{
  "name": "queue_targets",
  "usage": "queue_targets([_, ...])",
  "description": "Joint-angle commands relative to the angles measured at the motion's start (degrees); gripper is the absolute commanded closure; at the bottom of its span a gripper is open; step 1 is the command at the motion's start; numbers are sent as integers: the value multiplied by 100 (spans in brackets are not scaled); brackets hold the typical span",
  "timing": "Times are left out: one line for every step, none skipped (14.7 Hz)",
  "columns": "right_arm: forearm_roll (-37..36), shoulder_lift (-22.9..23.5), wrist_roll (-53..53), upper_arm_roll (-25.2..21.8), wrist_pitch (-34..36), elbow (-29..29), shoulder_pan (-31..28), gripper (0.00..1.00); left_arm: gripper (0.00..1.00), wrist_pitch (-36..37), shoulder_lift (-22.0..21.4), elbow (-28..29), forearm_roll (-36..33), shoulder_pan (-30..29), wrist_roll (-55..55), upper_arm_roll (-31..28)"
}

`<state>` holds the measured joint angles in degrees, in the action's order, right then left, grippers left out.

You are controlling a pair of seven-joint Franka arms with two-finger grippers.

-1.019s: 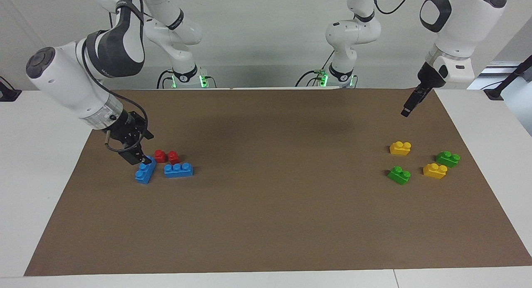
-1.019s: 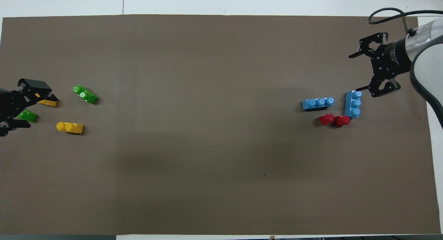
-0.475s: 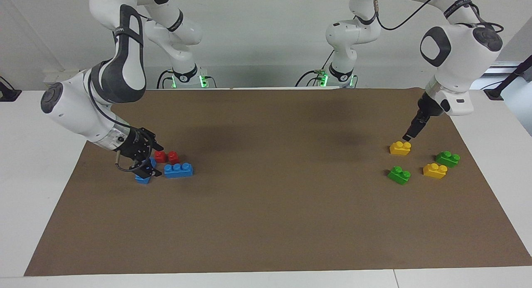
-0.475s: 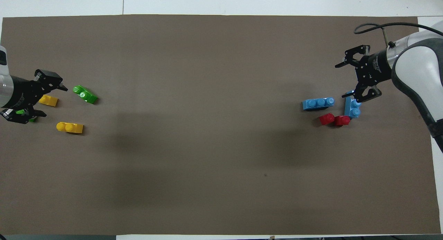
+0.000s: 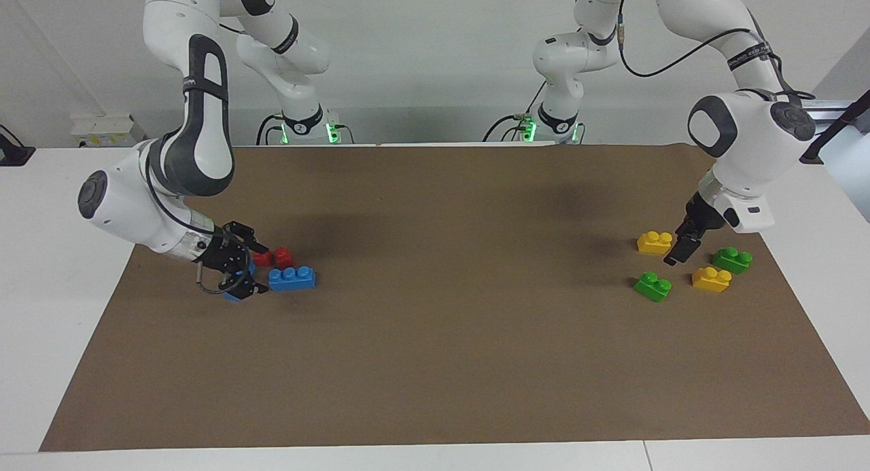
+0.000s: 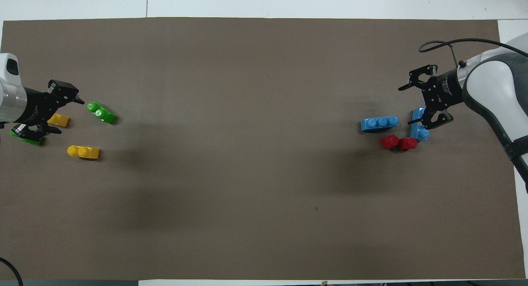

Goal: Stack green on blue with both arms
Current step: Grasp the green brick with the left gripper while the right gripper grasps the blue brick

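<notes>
Care is needed: right gripper (image 5: pixel 245 270), gaping, is hovering above a light blue three-stud plastic brick (image 6: pixel 420 128) beside red bricks (image 5: pixel 273 257); left gripper (image 5: pixel 682 248), gaping, is hovering beside a green two-stud brick (image 5: pixel 732 259).

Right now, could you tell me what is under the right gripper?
The open right gripper is over a blue brick lying beside the two red bricks. Only the brick's ends show; its middle is covered.

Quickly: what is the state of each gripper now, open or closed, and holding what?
Left gripper: open, holding nothing, hovering above the green and yellow bricks.
Right gripper: open, hovering above a blue brick, not closed on it.
</notes>
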<state>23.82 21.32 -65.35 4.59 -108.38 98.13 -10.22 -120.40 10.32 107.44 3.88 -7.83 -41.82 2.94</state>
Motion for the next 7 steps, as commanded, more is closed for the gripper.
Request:
queue_targets([158, 4, 154, 51, -226, 101, -50, 0, 0, -132, 408, -302, 86, -52, -54, 14])
queue_targets([158, -5, 154, 51, -288, 188, -24, 0, 0, -167, 549, -407, 86, -52, -54, 14])
queue_targets([167, -5, 154, 51, -306, 215, -23, 0, 0, -133, 733, -565, 86, -52, -63, 14])
queue_targets([167, 12, 163, 51, -306, 224, -23, 0, 0, -124, 917, -697, 77, -52, -98, 14])
queue_targets([167, 39, 180, 51, -306, 259, -23, 0, 0, -158, 997, -698, 77, -52, -133, 14])
queue_targets([167, 39, 233, 51, -306, 320, -23, 0, 0, -159, 1059, -698, 86, -52, -142, 14])
queue_targets([167, 39, 303, 51, -315, 382, -32, 0, 0, -168, 1121, -707, 86, -52, -142, 14])
